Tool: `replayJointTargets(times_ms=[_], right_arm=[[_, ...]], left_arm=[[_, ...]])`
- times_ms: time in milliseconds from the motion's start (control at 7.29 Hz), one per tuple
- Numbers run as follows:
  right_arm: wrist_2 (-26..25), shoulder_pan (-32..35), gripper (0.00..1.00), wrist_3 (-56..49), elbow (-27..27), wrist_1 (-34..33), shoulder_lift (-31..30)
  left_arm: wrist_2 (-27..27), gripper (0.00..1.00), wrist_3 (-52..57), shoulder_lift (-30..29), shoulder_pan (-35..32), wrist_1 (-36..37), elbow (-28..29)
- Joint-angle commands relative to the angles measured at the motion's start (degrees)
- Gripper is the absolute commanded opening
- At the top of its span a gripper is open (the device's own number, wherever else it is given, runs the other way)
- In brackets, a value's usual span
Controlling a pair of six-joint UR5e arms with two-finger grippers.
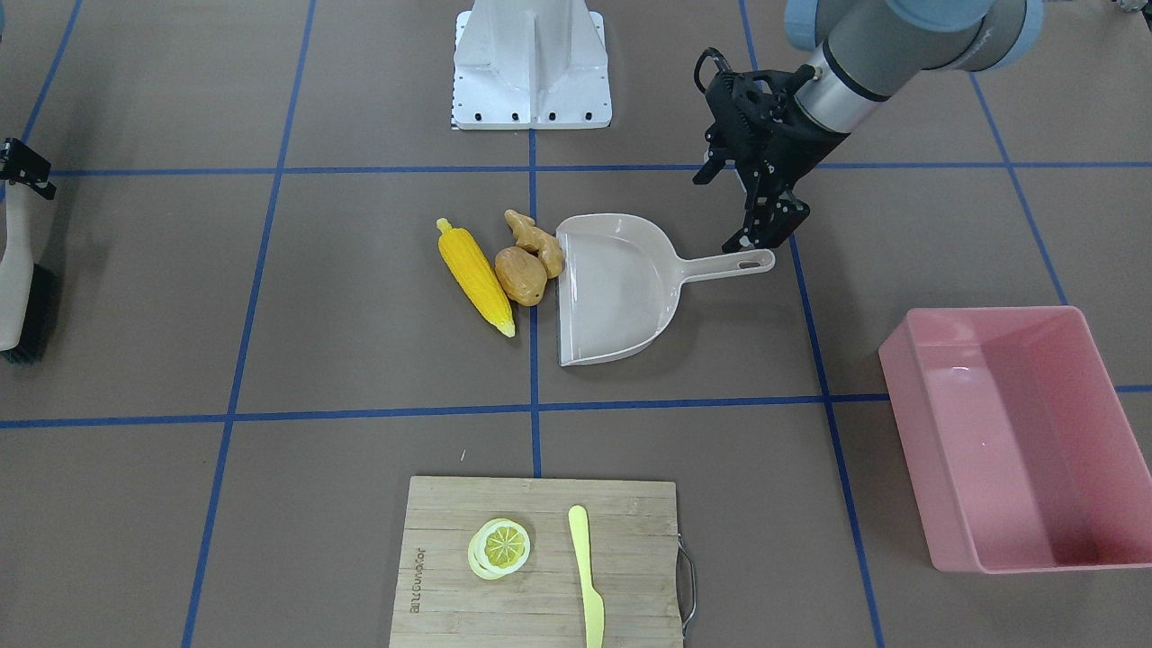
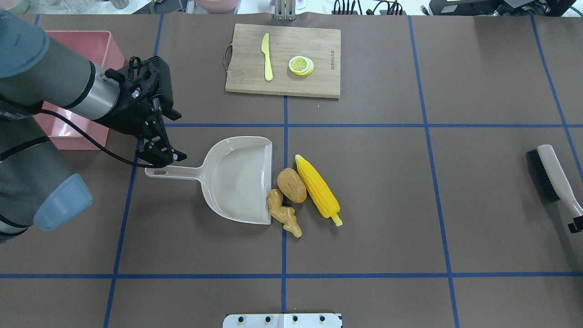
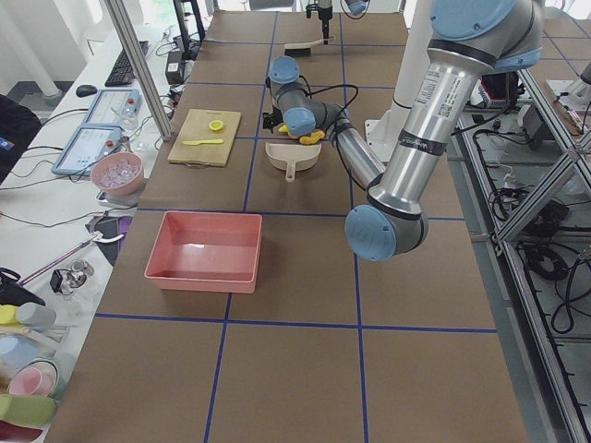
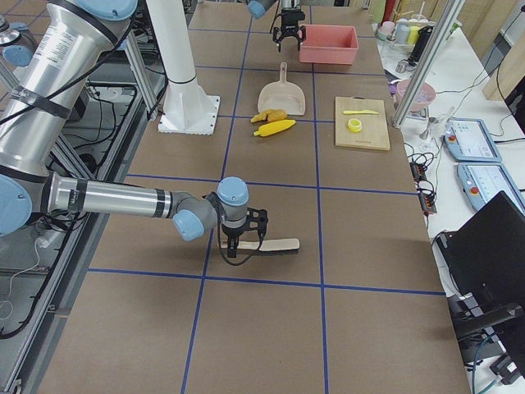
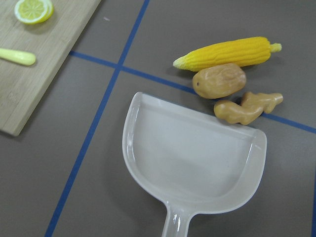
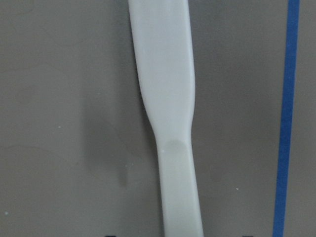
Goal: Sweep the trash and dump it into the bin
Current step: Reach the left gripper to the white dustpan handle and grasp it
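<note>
- While the left gripper (image 2: 161, 158) hangs just above the end of the dustpan handle (image 2: 175, 172), its jaws look parted and hold nothing (the wrist view shows the handle running off the bottom edge).
- Beige dustpan (image 2: 237, 177) lies flat on the table (image 2: 410, 205), with its open lip facing the trash.
- Ginger root (image 2: 283, 212) touches the lip at the corner nearer the robot.
- Brown potato (image 2: 291, 185) sits just beside the lip, against the ginger and the corn.
- Yellow corn cob (image 2: 317, 190) lies on the far side of the potato from the pan, at a slant, all of it on the table.
- Pink bin (image 1: 1017, 432) stands upright on the robot's left, well apart from the trash and beyond the dustpan handle (partly hidden by the left arm in the overhead view).
- Right gripper (image 2: 576, 224) is at the handle end of the brush (image 2: 549, 175), which lies far off on the robot's right. It is still open, so it does not clamp the handle yet.
- Cutting board (image 2: 319, 79) across the table carries a lemon slice (image 2: 301, 65) and a yellow knife (image 2: 267, 57).
</note>
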Motion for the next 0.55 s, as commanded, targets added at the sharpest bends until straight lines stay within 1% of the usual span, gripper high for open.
replayJointTargets(times_ms=[0, 137, 275, 412], right_arm=[[-0.1, -0.4, 0.54, 0.0, -0.4, 0.1, 0.1], [-0.1, -0.4, 0.36, 0.0, -0.5, 0.1, 0.0], [-0.1, -0.4, 0.15, -0.1, -0.5, 0.1, 0.0], [0.2, -0.3, 0.0, -0.1, -0.4, 0.1, -0.2]], left_arm=[[2.0, 0.98, 0.1, 1.6, 0.8, -3.3, 1.8], [3.9, 0.98, 0.4, 1.9, 1.6, -5.7, 3.4], [2.2, 0.98, 3.0, 3.4, 1.4, -8.7, 3.0], [-5.5, 0.98, 7.5, 6.6, 1.5, -12.8, 4.4]])
